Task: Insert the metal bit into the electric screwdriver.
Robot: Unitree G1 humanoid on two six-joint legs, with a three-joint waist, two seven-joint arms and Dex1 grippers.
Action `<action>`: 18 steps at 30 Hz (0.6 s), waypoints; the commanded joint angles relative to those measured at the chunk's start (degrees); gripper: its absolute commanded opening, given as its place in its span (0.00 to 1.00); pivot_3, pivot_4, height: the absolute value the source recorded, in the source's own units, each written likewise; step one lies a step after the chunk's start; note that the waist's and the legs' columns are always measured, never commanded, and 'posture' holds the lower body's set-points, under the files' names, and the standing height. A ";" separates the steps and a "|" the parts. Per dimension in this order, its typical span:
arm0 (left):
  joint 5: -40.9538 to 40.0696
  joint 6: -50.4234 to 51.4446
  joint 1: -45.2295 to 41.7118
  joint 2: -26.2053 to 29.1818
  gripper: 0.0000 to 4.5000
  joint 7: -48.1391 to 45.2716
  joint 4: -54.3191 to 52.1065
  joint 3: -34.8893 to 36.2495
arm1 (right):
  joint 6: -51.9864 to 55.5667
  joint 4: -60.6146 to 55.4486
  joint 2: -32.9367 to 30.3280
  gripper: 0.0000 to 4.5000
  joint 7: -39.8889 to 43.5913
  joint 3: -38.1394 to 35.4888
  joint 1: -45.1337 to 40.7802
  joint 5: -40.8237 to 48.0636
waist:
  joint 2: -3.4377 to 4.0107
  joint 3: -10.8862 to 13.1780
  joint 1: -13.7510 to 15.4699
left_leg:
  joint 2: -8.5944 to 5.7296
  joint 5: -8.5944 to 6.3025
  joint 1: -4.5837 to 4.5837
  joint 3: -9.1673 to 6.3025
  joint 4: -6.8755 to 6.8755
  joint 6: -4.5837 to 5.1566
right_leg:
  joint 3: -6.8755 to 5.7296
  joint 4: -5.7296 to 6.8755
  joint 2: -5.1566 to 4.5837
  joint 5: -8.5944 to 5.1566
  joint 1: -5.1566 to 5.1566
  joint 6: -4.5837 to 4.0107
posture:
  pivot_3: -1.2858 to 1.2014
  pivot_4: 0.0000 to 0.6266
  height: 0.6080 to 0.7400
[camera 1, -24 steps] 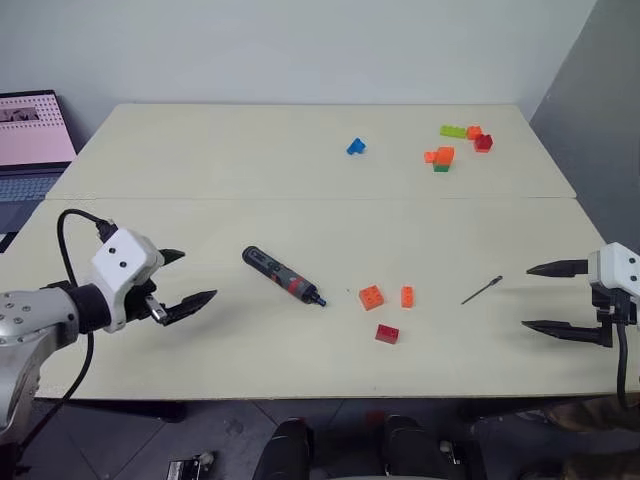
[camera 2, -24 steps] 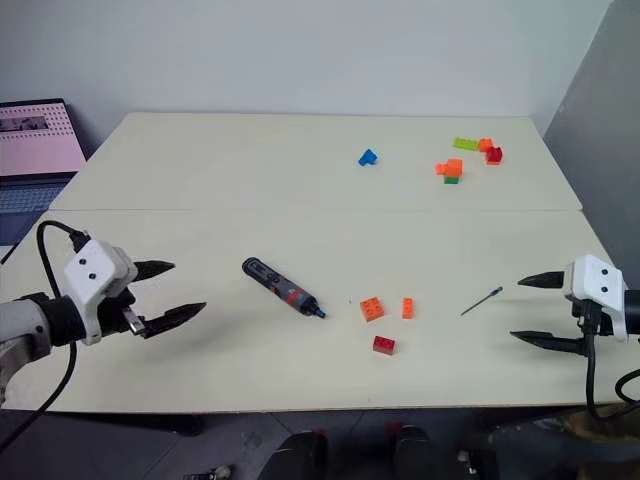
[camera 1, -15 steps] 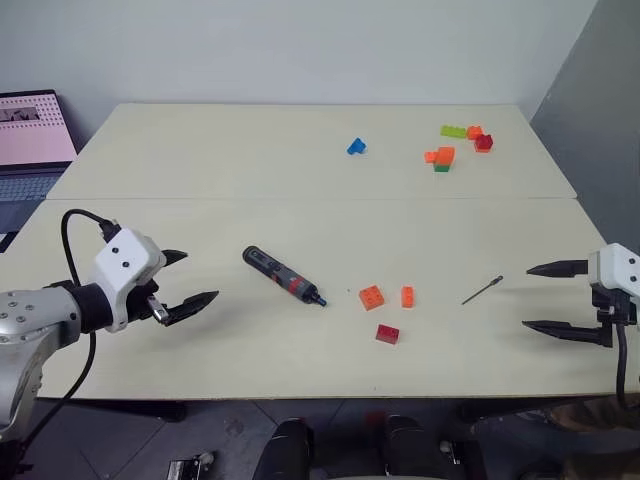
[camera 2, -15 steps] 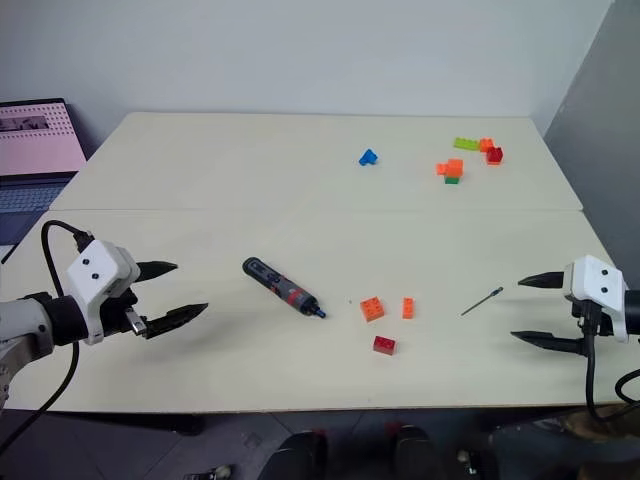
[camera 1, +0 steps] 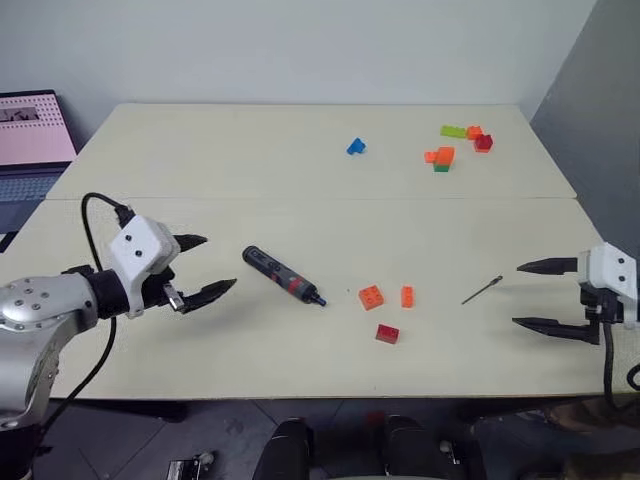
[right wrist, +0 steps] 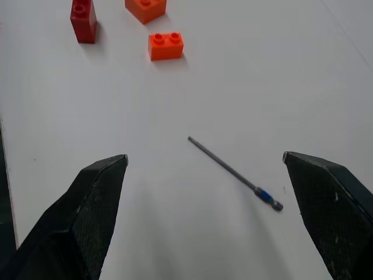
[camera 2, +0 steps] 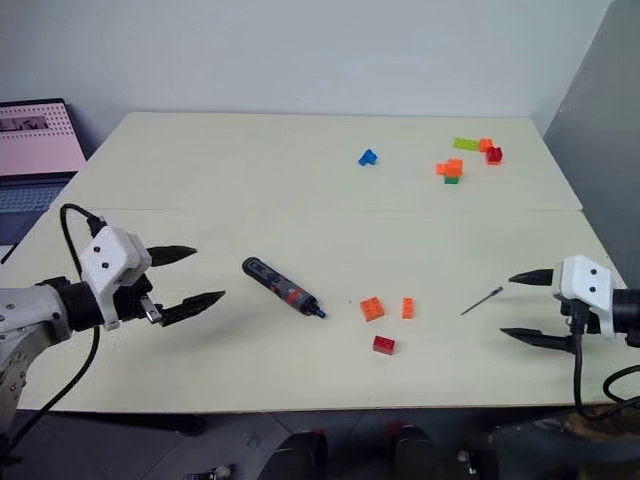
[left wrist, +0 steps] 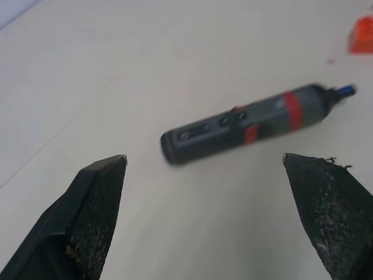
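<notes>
A pale table point(camera 1: 300, 170) carries the electric screwdriver point(camera 1: 283, 275) near its middle and the metal bit point(camera 1: 481, 290) well to the right. 3 toy bricks point(camera 1: 387, 310) lie between them; more bricks point(camera 1: 455, 145) and 1 blue brick point(camera 1: 355, 147) sit farther back.

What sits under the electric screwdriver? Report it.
The electric screwdriver lies flat on the bare table, apart from both open grippers. Nothing else shows beneath it; the strip of tabletop right under its body is covered.

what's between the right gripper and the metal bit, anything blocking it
Nothing visible. The open right gripper faces the metal bit across bare table. The nearest bricks lie beyond the bit, towards the electric screwdriver.
</notes>
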 commanded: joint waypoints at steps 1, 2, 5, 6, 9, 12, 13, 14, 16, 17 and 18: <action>-2.31 0.50 -2.01 1.54 0.99 -3.46 -5.51 -3.88 | 4.40 -4.95 2.20 1.00 -2.19 3.78 -3.97 1.52 | 0.00 0.00 -0.07 | 0.00 0.00 0.00 0.01 0.00 0.00 | 0.01 0.00 0.00 0.00 0.00 0.00 | 0.52 0.24 1.00; -3.41 1.25 -2.83 1.33 0.99 -3.76 -6.20 -4.53 | 5.27 -5.37 2.76 1.00 -2.89 5.27 -5.15 0.76 | 0.00 0.00 -0.08 | 0.00 0.00 0.01 0.01 0.00 0.00 | 0.01 0.01 0.00 0.00 0.00 0.00 | 0.52 0.24 1.00; -5.75 1.88 -4.26 0.51 0.99 -4.81 -8.26 -6.68 | 5.80 -4.94 4.48 1.00 -4.80 10.36 -8.86 -3.39 | 0.00 0.00 0.00 | 0.00 0.00 0.00 -0.02 0.00 0.00 | -0.01 0.03 0.01 0.00 0.00 0.00 | 0.52 0.24 1.00; -6.21 1.65 -4.35 -0.02 0.99 -4.97 -9.05 -7.51 | 5.80 -4.31 5.48 1.00 -5.15 11.92 -10.24 -4.17 | 0.01 0.01 0.00 | -0.01 0.00 0.00 -0.02 0.00 0.00 | 0.00 0.03 0.01 0.00 0.00 0.00 | 0.52 0.24 1.00; -6.45 0.24 -2.98 -1.88 0.99 -5.79 -11.63 -10.59 | 7.28 -1.68 10.55 1.00 -7.07 17.83 -15.57 -6.75 | -0.02 0.02 -0.23 | -0.01 0.00 0.03 0.00 0.00 0.00 | 0.07 0.02 0.01 0.00 -0.01 0.00 | 0.52 0.24 1.00; -7.11 -0.29 -2.17 -3.30 0.99 -6.20 -12.81 -12.15 | 6.72 1.60 15.31 1.00 -7.28 21.39 -18.58 -7.80 | -0.03 0.02 -0.15 | -0.01 0.00 -0.02 -0.01 0.00 -0.01 | 0.04 0.05 0.01 0.01 -0.08 0.00 | 0.52 0.24 1.00; -7.31 -0.53 -2.19 -3.79 0.99 -6.27 -12.89 -12.45 | 6.06 2.82 16.26 1.00 -7.12 22.28 -19.22 -8.50 | -0.02 0.02 -0.10 | -0.01 0.01 -0.03 -0.02 0.01 -0.01 | 0.01 0.09 0.03 0.01 -0.08 -0.01 | 0.52 0.24 1.00; -7.16 -0.80 -2.20 -4.14 0.99 -6.28 -12.82 -12.83 | 5.55 3.88 16.96 1.00 -7.01 23.18 -19.72 -9.24 | -0.01 0.03 -0.05 | -0.02 0.01 -0.04 -0.03 0.01 -0.01 | 0.01 0.11 0.03 0.01 -0.10 -0.01 | 0.52 0.24 1.00; -6.63 -1.34 -2.20 -4.56 0.99 -6.34 -12.58 -13.41 | 4.42 5.44 17.96 1.00 -6.79 24.45 -20.36 -10.24 | -0.01 0.03 0.18 | -0.03 0.01 -0.05 -0.09 0.03 -0.01 | -0.02 0.13 0.03 0.01 -0.09 -0.01 | 0.52 0.24 1.00; -6.18 -1.72 -2.32 -4.87 0.99 -6.21 -12.57 -14.11 | 3.90 6.54 18.74 1.00 -6.90 25.09 -20.81 -10.73 | -0.01 0.03 0.21 | -0.05 0.01 -0.05 -0.11 0.05 -0.01 | -0.03 0.12 0.02 0.01 -0.08 -0.01 | 0.52 0.24 1.00; -5.90 -2.01 -2.41 -5.08 0.99 -6.11 -12.58 -14.58 | 3.49 7.35 19.25 1.00 -6.98 25.49 -21.13 -11.04 | -0.02 0.03 0.18 | -0.07 0.01 -0.05 -0.13 0.07 -0.01 | -0.02 0.12 0.01 0.01 -0.07 -0.01 | 0.52 0.24 1.00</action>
